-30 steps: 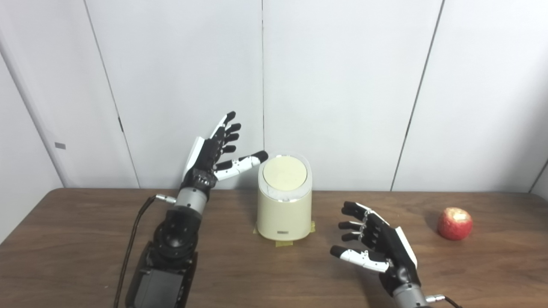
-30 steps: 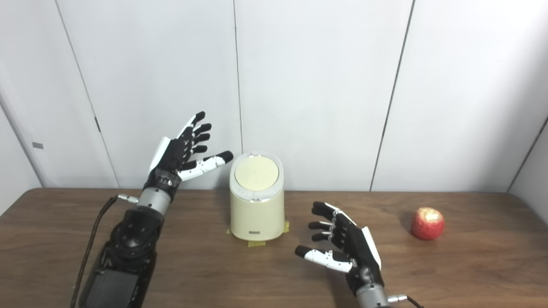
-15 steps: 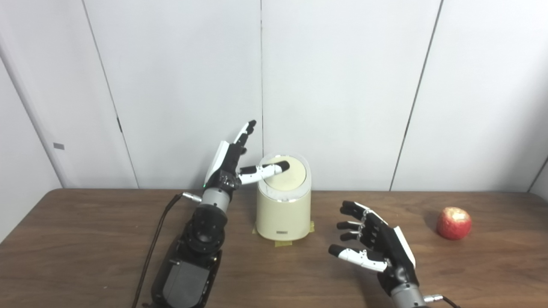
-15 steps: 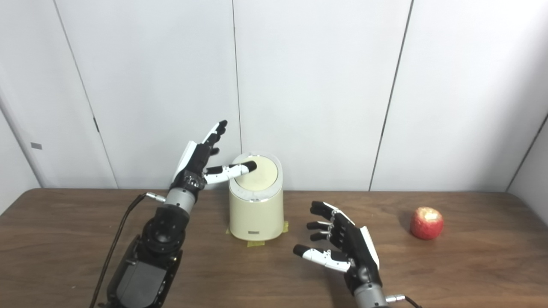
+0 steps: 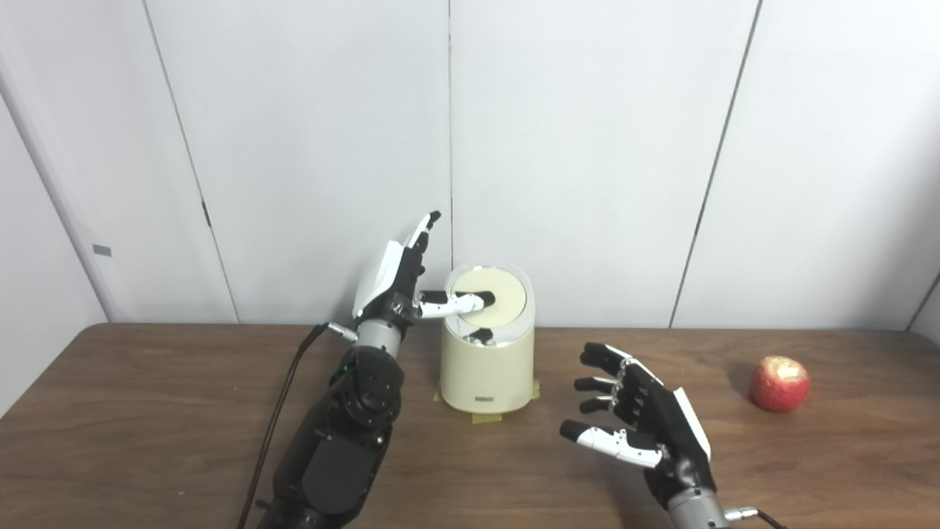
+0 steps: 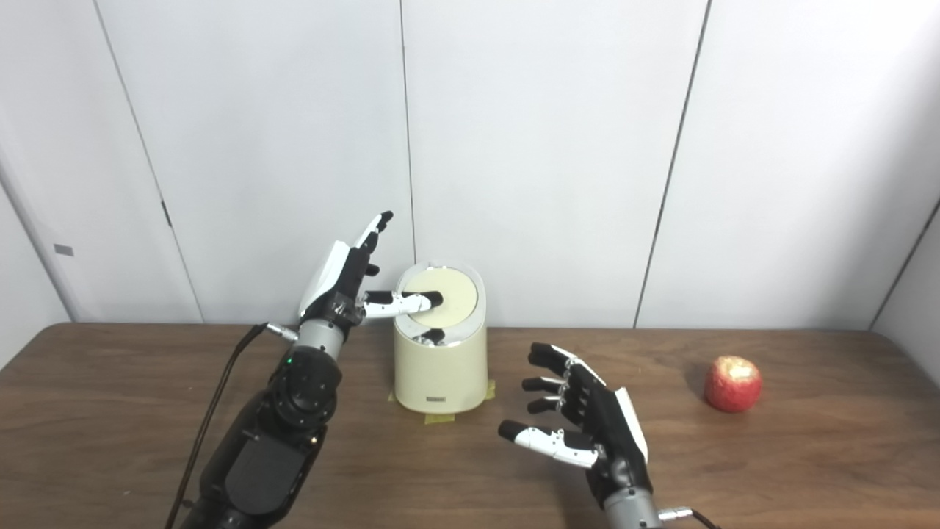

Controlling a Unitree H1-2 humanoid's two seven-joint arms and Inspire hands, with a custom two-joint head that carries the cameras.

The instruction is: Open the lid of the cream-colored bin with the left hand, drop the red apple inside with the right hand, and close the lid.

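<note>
The cream-colored bin stands at the back middle of the brown table, taped down at its base. Its round lid is shut, and a dark reflection of my thumb shows at the front edge. My left hand is open beside the bin's left, its thumb laid across the lid and the other fingers pointing up. The red apple lies far right on the table, a pale patch on top. My right hand hovers half open, fingers curled, between bin and apple, holding nothing.
White wall panels rise right behind the table's far edge. A black cable runs along my left forearm. Yellow tape sticks out under the bin's front.
My left hand swung right from beside the bin, put its thumb on the lid and pressed; the lid is still shut and the thumb's dark reflection has appeared on the rim. The right hand has barely shifted.
</note>
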